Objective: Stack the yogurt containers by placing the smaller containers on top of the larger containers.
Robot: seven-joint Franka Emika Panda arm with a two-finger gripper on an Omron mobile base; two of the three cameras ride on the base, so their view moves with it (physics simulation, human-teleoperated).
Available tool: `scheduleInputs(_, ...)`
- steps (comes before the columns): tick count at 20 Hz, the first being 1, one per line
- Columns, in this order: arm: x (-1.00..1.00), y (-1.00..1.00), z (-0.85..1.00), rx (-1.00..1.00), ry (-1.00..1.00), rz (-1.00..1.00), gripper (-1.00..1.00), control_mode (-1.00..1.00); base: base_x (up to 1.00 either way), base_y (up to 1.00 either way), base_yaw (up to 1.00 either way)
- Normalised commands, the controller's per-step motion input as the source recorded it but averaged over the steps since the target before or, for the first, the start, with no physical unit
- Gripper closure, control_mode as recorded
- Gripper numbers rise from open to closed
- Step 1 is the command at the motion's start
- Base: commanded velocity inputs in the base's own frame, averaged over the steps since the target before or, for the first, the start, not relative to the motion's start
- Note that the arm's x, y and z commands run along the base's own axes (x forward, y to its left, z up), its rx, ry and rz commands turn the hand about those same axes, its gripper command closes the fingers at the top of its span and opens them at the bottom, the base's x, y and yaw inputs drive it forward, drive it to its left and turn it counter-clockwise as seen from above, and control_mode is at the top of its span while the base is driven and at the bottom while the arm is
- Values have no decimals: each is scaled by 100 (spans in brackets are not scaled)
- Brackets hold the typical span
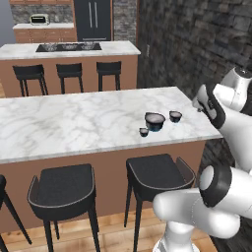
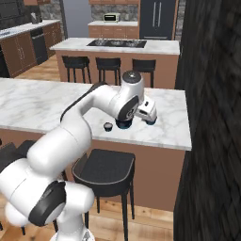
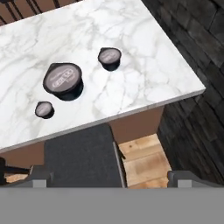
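The larger container (image 3: 63,79), a squat dark tub with a dark rim, stands near the right end of the marble counter (image 3: 131,39). One smaller container (image 3: 109,57) stands apart on one side of it, and a tinier one (image 3: 44,109) sits near the counter's front edge. In the left base view the tub (image 1: 154,121) has one cup (image 1: 175,116) to its right and one cup (image 1: 143,132) at its front left. My gripper (image 3: 111,177) hovers well above and in front of them, open and empty, fingertips (image 3: 41,178) wide apart. My hand (image 2: 147,112) hangs in front of the counter's right end.
Black bar stools (image 1: 156,173) stand under the counter's front edge, one directly below my hand (image 3: 81,157). A dark brick wall (image 1: 197,44) closes off the right side. Behind is a second island with a cooktop (image 1: 69,47) and more stools.
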Motion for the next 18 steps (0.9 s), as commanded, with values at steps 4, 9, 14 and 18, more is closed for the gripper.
scheduleInputs(4, 7, -12, -8, 0, -17, -1, -100, -100, 0, 0, 0)
scheduleInputs(9, 34, -13, -1, 1, -7, -5, -100, -100, 0, 0, 0)
scheduleInputs(14, 47, -13, 0, 4, -2, -7, -100, -100, 0, 0, 0)
scheduleInputs(18, 50, -14, 0, 10, 0, -6, -100, -100, 0, 0, 0)
